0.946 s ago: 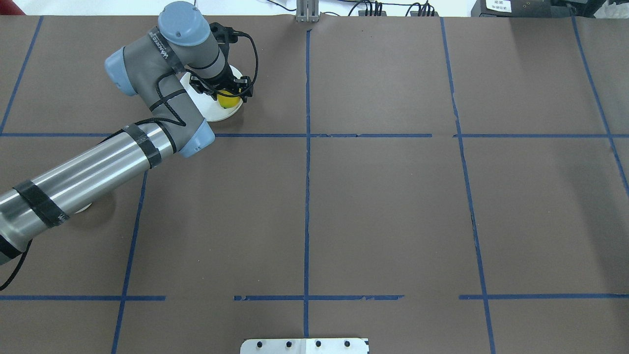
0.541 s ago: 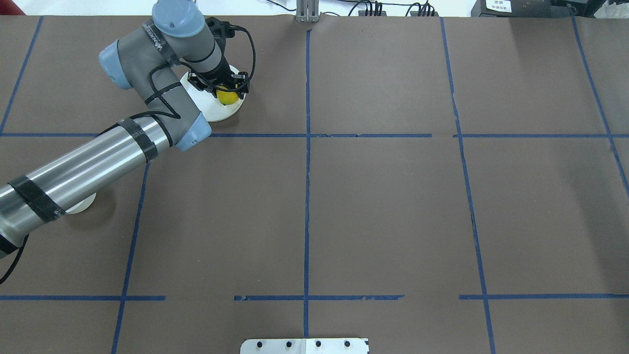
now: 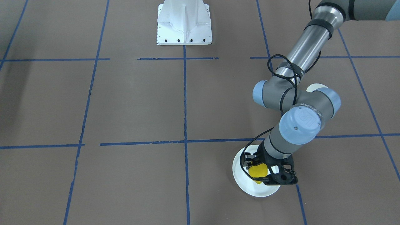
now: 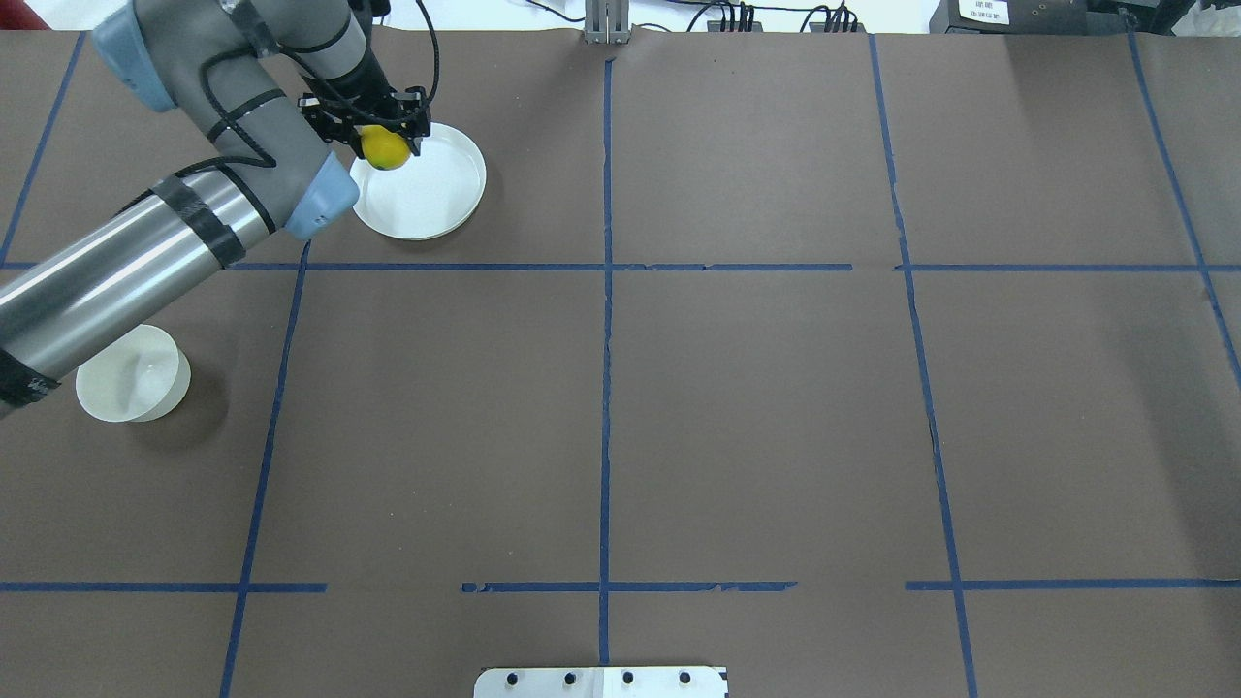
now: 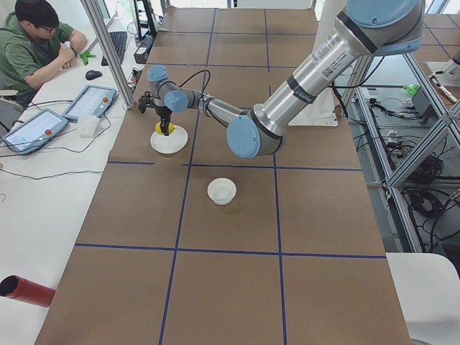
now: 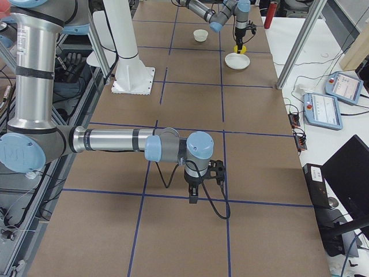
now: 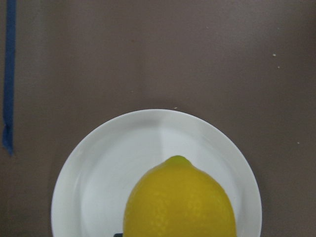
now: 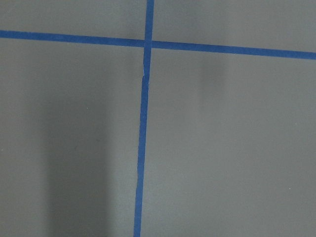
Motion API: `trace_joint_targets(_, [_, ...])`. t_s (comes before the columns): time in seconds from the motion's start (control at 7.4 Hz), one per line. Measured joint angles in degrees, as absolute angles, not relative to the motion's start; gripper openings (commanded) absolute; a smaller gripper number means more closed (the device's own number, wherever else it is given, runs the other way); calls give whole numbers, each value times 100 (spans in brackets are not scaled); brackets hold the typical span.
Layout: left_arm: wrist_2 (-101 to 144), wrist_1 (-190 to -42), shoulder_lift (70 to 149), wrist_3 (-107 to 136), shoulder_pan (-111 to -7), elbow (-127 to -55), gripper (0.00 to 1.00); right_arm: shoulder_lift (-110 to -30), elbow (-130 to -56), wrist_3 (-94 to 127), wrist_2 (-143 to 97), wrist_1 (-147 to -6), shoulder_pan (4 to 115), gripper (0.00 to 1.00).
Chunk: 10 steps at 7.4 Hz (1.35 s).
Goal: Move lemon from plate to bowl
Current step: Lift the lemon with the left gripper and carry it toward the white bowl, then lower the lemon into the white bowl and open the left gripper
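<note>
My left gripper (image 4: 384,143) is shut on the yellow lemon (image 4: 386,151) and holds it in the air over the left edge of the white plate (image 4: 436,194). The left wrist view shows the lemon (image 7: 180,200) hanging above the plate (image 7: 98,168). In the front-facing view the lemon (image 3: 258,171) sits between the black fingers over the plate (image 3: 259,191). The off-white bowl (image 4: 133,373) stands at the table's left, nearer the robot, partly under my left arm. My right gripper (image 6: 193,199) shows only in the exterior right view, pointing down above the table; I cannot tell whether it is open or shut.
Blue tape lines divide the brown table. The white robot base (image 3: 184,23) stands at the table's near middle edge. An operator (image 5: 32,43) sits at a side desk with tablets (image 5: 90,102). A metal post (image 5: 108,50) stands near the plate.
My left gripper has lifted the lemon off the plate and moved it left and up. The arm has swung away from the bowl, which now shows almost whole.
</note>
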<state>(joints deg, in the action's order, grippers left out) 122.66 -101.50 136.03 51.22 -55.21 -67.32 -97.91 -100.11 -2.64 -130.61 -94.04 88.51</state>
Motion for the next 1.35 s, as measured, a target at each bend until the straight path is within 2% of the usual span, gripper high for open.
trace_joint_targets(0.41, [12276, -9266, 12222, 5070, -5712, -8954, 8, -9791, -10011, -264, -13061, -9404, 8851, 100])
trace_joint_targets(0.81, [12286, -9314, 10318, 4613, -5761, -10632, 8, -9791, -10010, -264, -13061, -9404, 8851, 100])
trace_joint_targets(1.08, [12278, -9942, 9276, 4599, -5751, -11056, 8, -9791, -10008, -266, -13060, -9404, 8851, 100])
trace_joint_targets(1.35, [12213, -10961, 8659, 5040, -5617, -10938, 8, -9791, -10010, -266, -13061, -9404, 8851, 100])
